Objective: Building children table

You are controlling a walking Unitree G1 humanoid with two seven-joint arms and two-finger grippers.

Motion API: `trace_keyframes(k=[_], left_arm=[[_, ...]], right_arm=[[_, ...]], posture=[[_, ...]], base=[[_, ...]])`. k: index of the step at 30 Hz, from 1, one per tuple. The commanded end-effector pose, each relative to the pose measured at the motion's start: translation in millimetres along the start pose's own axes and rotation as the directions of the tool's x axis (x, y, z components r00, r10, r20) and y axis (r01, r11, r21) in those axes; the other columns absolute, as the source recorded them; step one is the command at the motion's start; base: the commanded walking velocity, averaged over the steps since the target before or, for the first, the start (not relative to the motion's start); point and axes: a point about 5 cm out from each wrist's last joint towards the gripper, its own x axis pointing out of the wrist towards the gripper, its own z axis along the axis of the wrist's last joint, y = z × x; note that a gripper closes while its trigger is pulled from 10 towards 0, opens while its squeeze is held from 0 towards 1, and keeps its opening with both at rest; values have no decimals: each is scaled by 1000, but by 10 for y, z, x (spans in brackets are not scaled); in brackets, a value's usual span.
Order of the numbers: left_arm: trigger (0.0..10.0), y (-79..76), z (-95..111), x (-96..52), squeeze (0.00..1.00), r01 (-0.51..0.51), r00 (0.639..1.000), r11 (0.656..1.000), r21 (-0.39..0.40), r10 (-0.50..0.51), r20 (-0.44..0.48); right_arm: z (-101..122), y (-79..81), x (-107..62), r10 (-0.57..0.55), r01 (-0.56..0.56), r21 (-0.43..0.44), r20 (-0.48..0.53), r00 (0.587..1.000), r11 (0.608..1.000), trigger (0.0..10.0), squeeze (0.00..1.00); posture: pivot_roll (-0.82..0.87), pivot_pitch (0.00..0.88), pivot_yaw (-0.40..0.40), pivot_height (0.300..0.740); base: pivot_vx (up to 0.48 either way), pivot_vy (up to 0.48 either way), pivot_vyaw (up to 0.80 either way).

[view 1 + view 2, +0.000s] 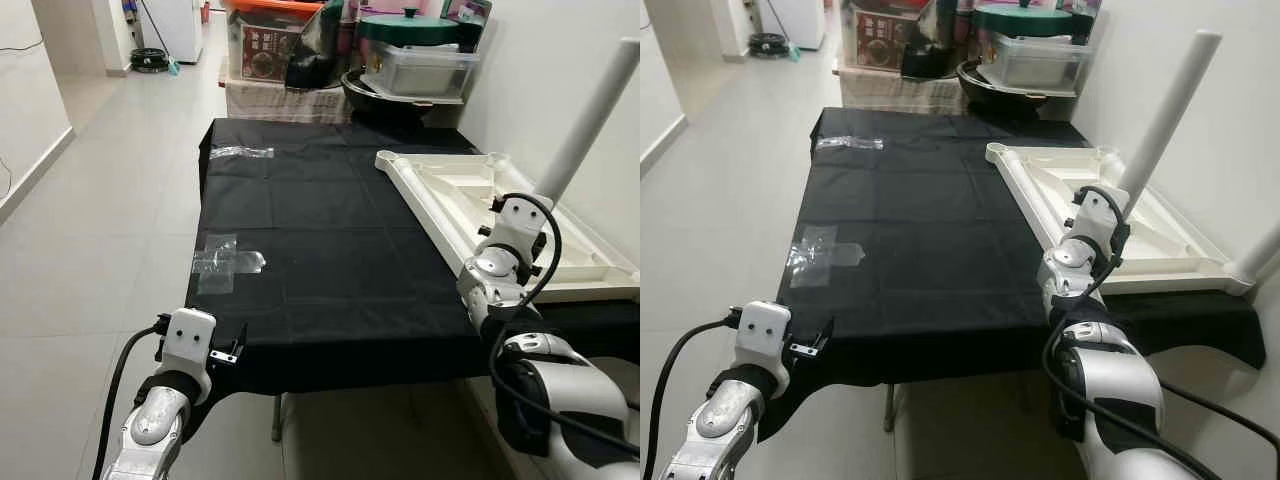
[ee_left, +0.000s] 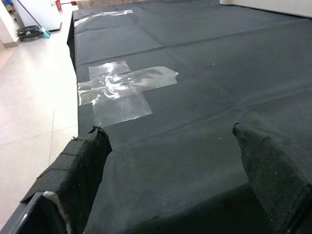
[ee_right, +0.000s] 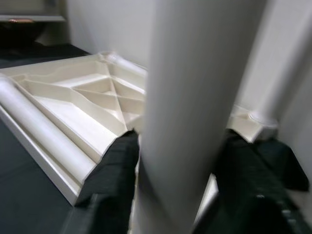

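Note:
A cream plastic tabletop (image 1: 450, 190) lies upside down, ribs showing, on the right side of a table under a black cloth (image 1: 320, 250). A white round leg (image 1: 1165, 110) rises from its near left corner. My right gripper (image 3: 178, 141) is shut on this leg low down, with one black finger (image 3: 112, 165) on either side. A second leg (image 1: 1260, 250) stands in the near right corner socket. My left gripper (image 2: 168, 134) is open over the cloth's near left edge, with nothing between its fingers (image 2: 87, 156).
Two patches of clear tape (image 1: 225, 260) (image 1: 240, 152) stick to the cloth on the left. Boxes, a dark bowl and lidded containers (image 1: 400, 50) crowd the far end. A white wall (image 1: 560, 60) runs close along the right. Tiled floor (image 1: 80, 250) opens to the left.

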Motion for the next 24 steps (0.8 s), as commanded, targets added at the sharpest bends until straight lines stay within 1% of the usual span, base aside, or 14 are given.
trace_keyframes(k=[1, 4, 9, 10, 12, 13, 14, 15, 17, 18, 21, 22, 23, 24], left_arm=[[10000, -11, -23, -11, 0, 11, 1000, 1000, 10, -11, -12], [10000, -23, -15, -13, 0, 14, 1000, 1000, 9, -14, -10], [10000, -23, -11, -16, 0, 16, 1000, 1000, 9, -16, -10], [10000, -19, -9, -18, 0, 16, 1000, 1000, 10, -16, -10], [10000, -16, -9, -18, 0, 16, 1000, 1000, 11, -16, -10], [10000, -13, -6, -17, 0, 15, 1000, 1000, 12, -15, -9], [10000, -13, -4, -13, 0, 15, 1000, 1000, 12, -15, -8], [10000, -13, -4, -13, 0, 15, 1000, 1000, 12, -15, -8], [10000, -12, 0, -7, 0, 12, 1000, 1000, 11, -12, -6], [10000, -12, 0, -7, 0, 12, 1000, 1000, 11, -12, -6], [10000, -9, 1, -11, 0, 9, 1000, 1000, 11, -9, -4], [10000, -7, 0, -13, 0, 8, 1000, 1000, 11, -8, -4], [10000, -7, 0, -13, 0, 8, 1000, 1000, 11, -8, -4], [10000, 2, 1, -17, 0, 6, 1000, 1000, 12, -6, -4]], right_arm=[[159, 2, 24, 19, -21, 26, 71, 997, 999, 10000, 1000], [150, 42, 6, 45, -48, 35, 63, 997, 998, 10000, 1000], [229, 95, -11, 106, -114, 67, 116, 988, 991, 10000, 1000], [268, 135, 0, 191, -201, 88, 112, 975, 976, 10000, 1000], [285, 152, 4, 226, -236, 92, 111, 968, 967, 10000, 1000], [314, 186, 5, 302, -314, 98, 117, 946, 944, 10000, 0], [335, 214, 5, 372, -384, 99, 119, 921, 918, 10000, 0], [335, 214, 5, 372, -384, 99, 119, 921, 918, 10000, 0], [348, 270, -13, 496, -507, 106, 117, 860, 855, 10000, 0], [348, 270, -13, 496, -507, 106, 117, 860, 855, 10000, 0], [293, 385, -92, 677, -684, 94, 96, 730, 724, 10000, 0], [272, 409, -114, 710, -715, 87, 87, 699, 694, 10000, 0], [272, 409, -114, 710, -715, 87, 87, 699, 694, 10000, 0], [235, 475, -174, 779, -781, 91, 72, 623, 617, 10000, 0]], posture=[[69, 0, -126, 740], [67, 0, -123, 740], [66, 0, -120, 740], [68, 0, -121, 740], [68, 0, -121, 740], [68, 0, -122, 740], [71, 0, -126, 740], [71, 0, -126, 740], [74, 0, -129, 740], [74, 0, -129, 740], [81, 0, -134, 740], [81, 0, -134, 740], [81, 0, -134, 740], [91, 0, -138, 740]], base=[[0, 0, 0], [0, 0, 0], [0, 0, 0], [0, 0, 0], [0, 0, 0], [0, 0, 0], [0, 0, 0], [0, 0, 0], [0, 0, 0], [0, 0, 0], [0, 0, 0], [0, 0, 0], [0, 0, 0], [0, 0, 0]])
